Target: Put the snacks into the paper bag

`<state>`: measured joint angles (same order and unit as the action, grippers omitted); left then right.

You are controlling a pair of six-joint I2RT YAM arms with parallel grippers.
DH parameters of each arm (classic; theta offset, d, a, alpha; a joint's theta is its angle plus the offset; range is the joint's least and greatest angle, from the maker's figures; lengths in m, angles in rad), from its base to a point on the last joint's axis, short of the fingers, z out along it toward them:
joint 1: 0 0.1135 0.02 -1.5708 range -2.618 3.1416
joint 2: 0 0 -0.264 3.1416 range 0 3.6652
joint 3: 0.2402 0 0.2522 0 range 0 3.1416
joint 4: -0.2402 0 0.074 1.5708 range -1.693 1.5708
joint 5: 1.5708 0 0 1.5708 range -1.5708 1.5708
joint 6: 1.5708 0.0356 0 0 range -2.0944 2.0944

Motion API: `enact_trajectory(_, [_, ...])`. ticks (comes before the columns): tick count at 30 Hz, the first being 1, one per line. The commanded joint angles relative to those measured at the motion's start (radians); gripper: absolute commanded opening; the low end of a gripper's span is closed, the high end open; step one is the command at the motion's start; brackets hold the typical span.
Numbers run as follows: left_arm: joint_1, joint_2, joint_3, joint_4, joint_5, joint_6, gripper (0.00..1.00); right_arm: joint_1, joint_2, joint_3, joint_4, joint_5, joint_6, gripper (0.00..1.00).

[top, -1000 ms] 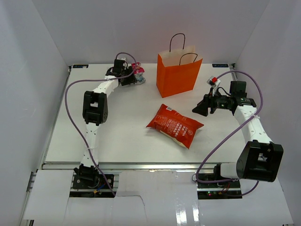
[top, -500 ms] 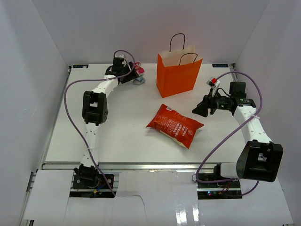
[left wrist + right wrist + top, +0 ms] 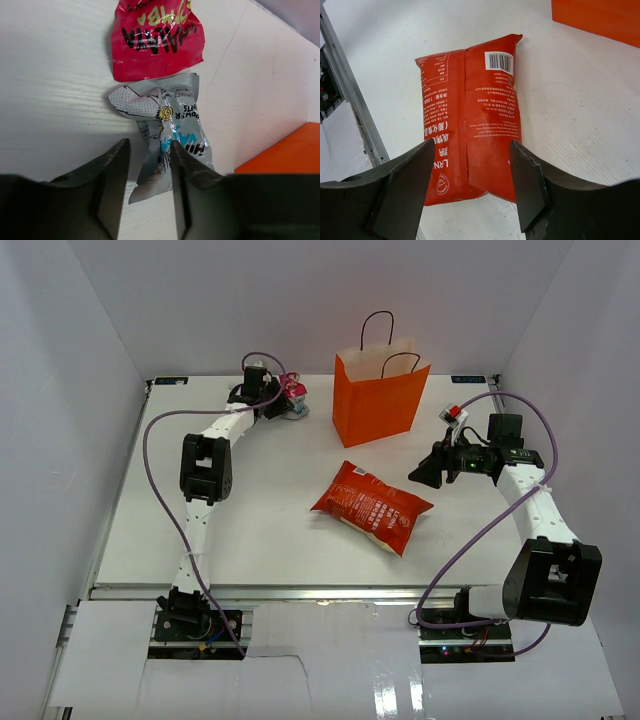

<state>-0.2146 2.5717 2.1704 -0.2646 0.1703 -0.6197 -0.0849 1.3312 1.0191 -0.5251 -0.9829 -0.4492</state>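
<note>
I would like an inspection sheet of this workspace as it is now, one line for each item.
Surface: white table, bare where visible.
Job's things: orange paper bag upright at the far side, its inside partly visible; red chip bag flat at the centre, apart from it; silver-blue wrapper and pink wrapper side by side, far left.
Clutter: nothing seen.
Grippers: left gripper low, fingers on either side of the silver-blue wrapper, grip not certain; right gripper open, empty, pointing at the chip bag.
Cables: purple cables loop beside both arms, touching no snack.
Surroundings: white walls on three sides.
</note>
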Motion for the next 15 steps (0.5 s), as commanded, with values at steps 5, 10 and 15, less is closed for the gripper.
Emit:
enact_trajectory(5, [-0.009,-0.016,-0.017,-0.028,0.031,0.054,0.26,-0.003,-0.003,0.033,0.013,-0.026,0.010,0.67])
enact_trajectory(10, [-0.009,-0.077,-0.098,-0.024,0.069,0.089,0.10,-0.004,-0.016,0.029,0.011,-0.026,0.015,0.67])
enact_trajectory(15, [-0.006,-0.226,-0.263,0.037,0.118,0.159,0.00,-0.004,-0.033,0.027,0.008,-0.025,0.017,0.67])
